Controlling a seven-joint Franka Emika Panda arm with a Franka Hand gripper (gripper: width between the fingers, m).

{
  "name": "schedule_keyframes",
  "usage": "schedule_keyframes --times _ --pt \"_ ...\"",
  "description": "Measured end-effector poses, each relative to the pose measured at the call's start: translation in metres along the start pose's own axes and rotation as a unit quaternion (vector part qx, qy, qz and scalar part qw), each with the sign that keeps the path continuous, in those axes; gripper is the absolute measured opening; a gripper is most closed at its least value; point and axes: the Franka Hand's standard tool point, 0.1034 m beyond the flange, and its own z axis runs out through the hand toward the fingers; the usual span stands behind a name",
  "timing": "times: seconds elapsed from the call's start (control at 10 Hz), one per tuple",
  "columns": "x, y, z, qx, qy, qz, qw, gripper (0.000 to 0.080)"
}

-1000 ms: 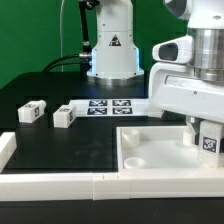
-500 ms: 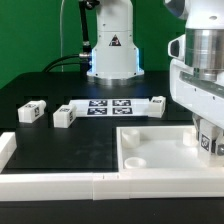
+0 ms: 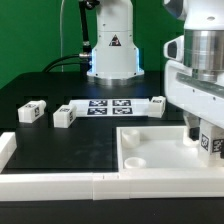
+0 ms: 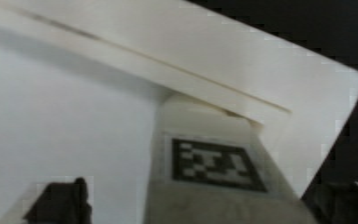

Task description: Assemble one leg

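Note:
A leg (image 3: 208, 143), a stubby white block with a square tag, stands upright at the exterior view's right side of the large white panel (image 3: 150, 150). My gripper (image 3: 203, 133) is lowered over it with a finger on either side. In the wrist view the leg (image 4: 215, 160) rises from the panel's rimmed corner (image 4: 87, 110), and the dark fingertips (image 4: 59, 202) stand apart from its sides, so the gripper (image 4: 211, 205) is open around it.
Three more legs lie on the black table: two on the exterior view's left (image 3: 32, 112) (image 3: 64, 116) and one (image 3: 158, 104) beside the marker board (image 3: 108, 106). A white rail (image 3: 90, 185) runs along the front. The robot base (image 3: 112, 50) stands behind.
The wrist has turned over the leg. The leg stays upright on the panel. The other legs have not moved.

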Motion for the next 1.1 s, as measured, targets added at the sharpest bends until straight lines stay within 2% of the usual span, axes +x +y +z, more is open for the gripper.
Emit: schedule_keyframes --times 0.1,0.4,0.6,0.9,1.1 --pt "-0.0015 -0.0005 -0.0001 0.0 0.001 -0.055 0.998 0.0642" --pt "-0.0002 0.0002 0.0001 -0.002 0.001 -0.237 0.971 0.0649" --pt "0.0015 0.0018 0.0004 -0.006 0.0 -0.359 0.933 0.0649" --pt "0.0035 0.0024 0.0003 -0.017 0.008 -0.504 0.863 0.0649" --pt "0.005 0.0028 0.0003 -0.018 0.008 -0.536 0.844 0.0635"
